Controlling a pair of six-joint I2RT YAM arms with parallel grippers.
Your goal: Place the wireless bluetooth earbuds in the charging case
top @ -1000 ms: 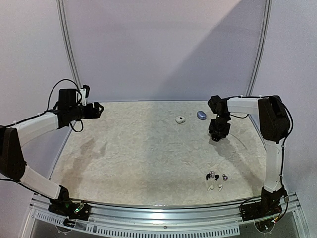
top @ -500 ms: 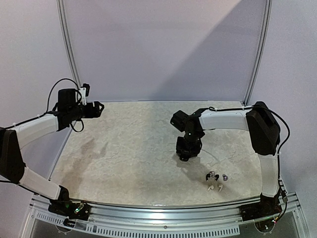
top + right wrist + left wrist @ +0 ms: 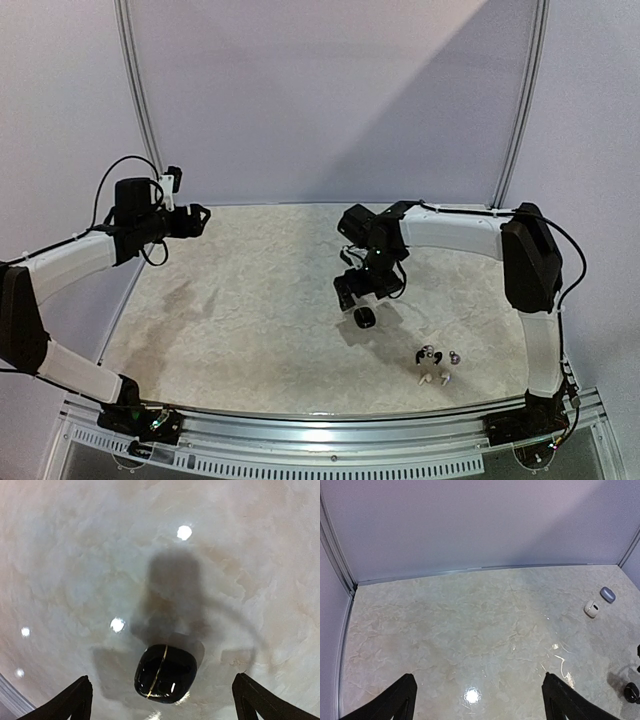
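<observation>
Right arm (image 3: 450, 235) swung to centre; right hand (image 3: 360, 300) spread above black case (image 3: 165, 673); left hand (image 3: 477, 700) spread, raised.

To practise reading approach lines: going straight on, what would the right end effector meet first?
The right end effector would probably meet the black case first, lying on the table just ahead; depth is uncertain.

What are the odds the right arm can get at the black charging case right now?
Likely yes: the right end effector hangs open right above the black charging case, its fingers either side, with only bare table around it.
</observation>
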